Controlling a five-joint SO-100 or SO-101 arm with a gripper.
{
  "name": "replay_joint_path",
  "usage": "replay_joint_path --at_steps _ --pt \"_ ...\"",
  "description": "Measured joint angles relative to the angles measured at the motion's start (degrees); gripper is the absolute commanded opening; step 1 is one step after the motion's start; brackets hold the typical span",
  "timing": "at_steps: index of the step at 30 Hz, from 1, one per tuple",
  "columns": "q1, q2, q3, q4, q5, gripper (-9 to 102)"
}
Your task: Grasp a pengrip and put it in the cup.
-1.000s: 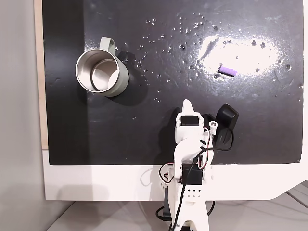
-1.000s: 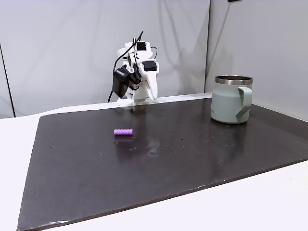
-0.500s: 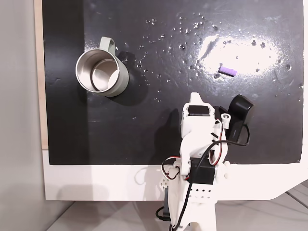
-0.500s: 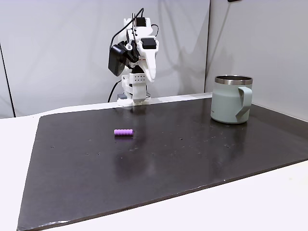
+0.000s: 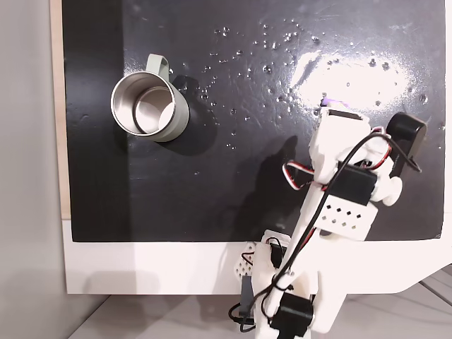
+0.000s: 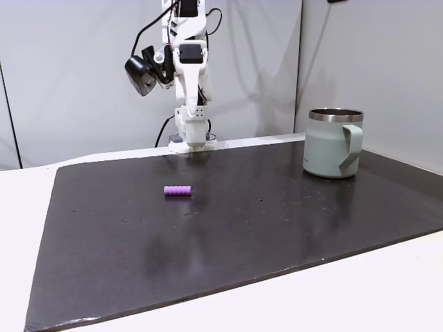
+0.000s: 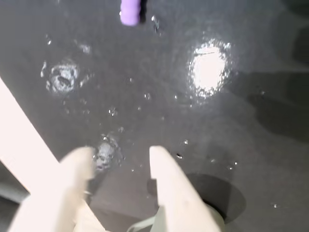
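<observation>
Purple pengrip [image 6: 178, 190] lies alone on the black mat [image 6: 228, 242]; gripper [image 7: 120, 157] hovers above, fingers apart, empty.

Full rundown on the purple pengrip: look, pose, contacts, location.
The small purple ridged tube is short, with ribs around its body, and looks soft, like rubber. It lies flat on its side on the black tabletop mat, touching nothing else, well left of the pale grey-green steel mug in the side fixed view. In the wrist view its end shows at the top edge, ahead of the open hand, which is empty.
</observation>
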Motion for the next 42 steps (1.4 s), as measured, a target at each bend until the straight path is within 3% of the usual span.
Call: replay_joint_path --at_steps 11,34,42 --pt "3.6 -24.35 -19.86 5.19 -0.26 28" --pt "5.71 -49.39 -30.94 1.14 0.0 28" --pt "6.77 -53.96 -34.19 0.62 -0.09 23"
